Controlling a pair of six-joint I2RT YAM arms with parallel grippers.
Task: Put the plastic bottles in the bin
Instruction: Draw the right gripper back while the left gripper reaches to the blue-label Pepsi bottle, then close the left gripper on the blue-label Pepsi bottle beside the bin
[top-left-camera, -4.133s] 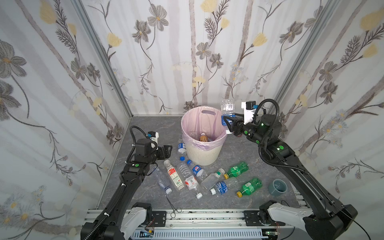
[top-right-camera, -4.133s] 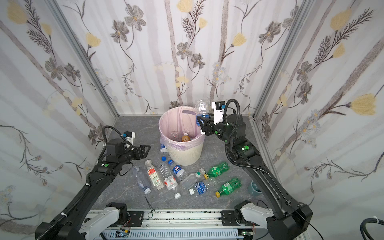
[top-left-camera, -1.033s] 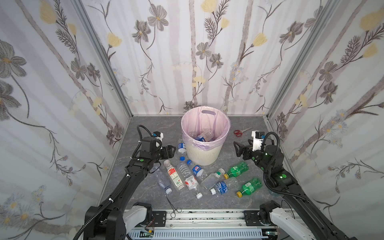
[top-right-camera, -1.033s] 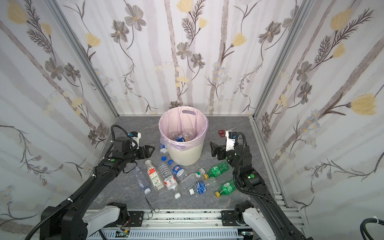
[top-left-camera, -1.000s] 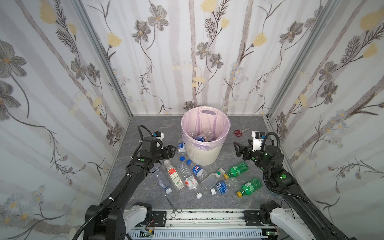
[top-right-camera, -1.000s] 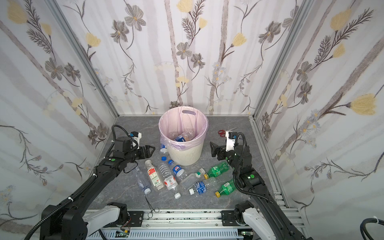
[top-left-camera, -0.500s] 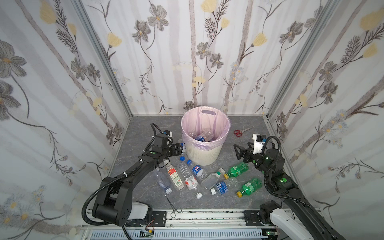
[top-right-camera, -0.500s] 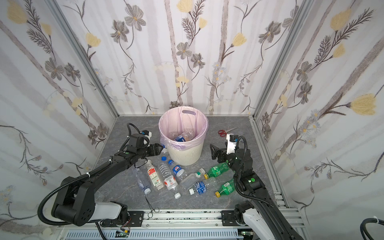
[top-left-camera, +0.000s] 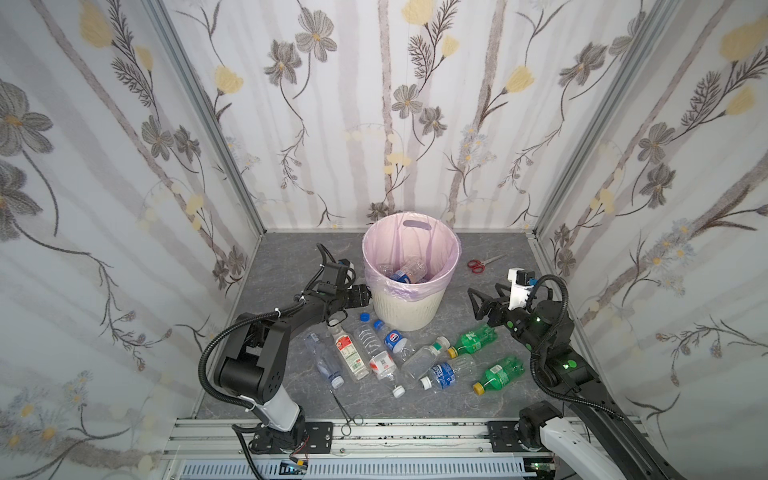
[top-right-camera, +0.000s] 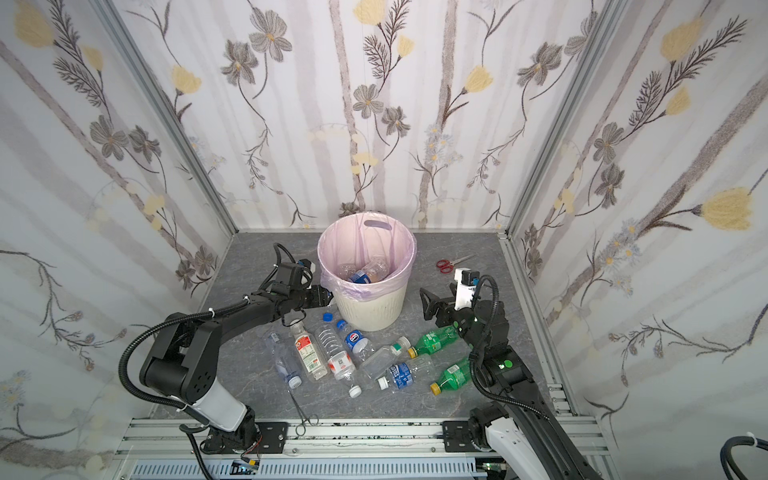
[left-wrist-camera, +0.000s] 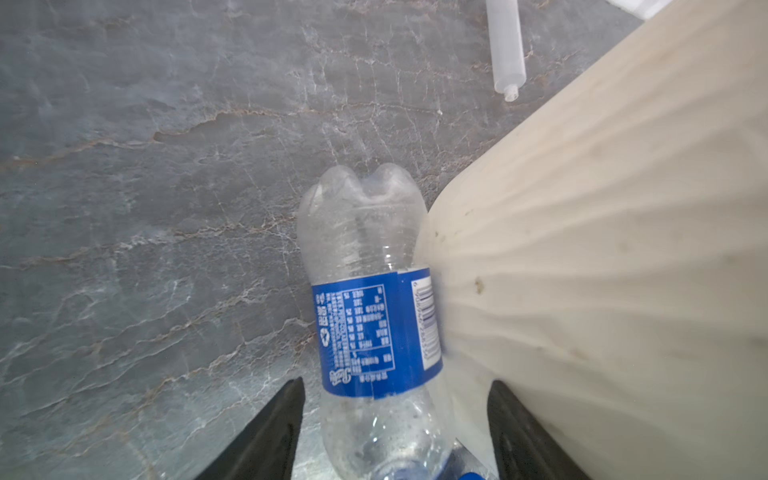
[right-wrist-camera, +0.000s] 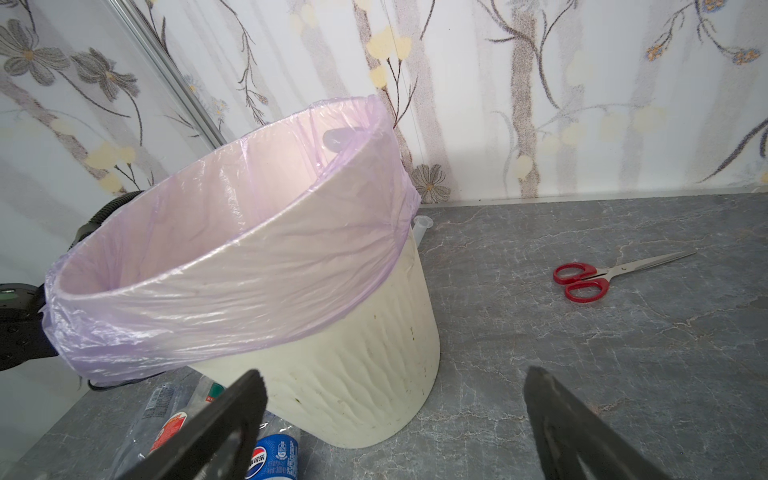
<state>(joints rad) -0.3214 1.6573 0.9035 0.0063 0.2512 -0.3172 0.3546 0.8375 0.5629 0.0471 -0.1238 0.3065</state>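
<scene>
- Bin: cream, pink-lined, stood on floor toward far wall; some bottles are seen inside.
- L gripper: jaws parted and set either side of blue-label bottle w/ a gap each side (no contact is seen). This bottle is laid flat, touching bin's left wall.
- R gripper: spread wide, nothing held, raised right of bin.
- Loose bottles: strewn on near side of bin, incl. two green ones at right.
- Scissors: laid far right of bin.
</scene>
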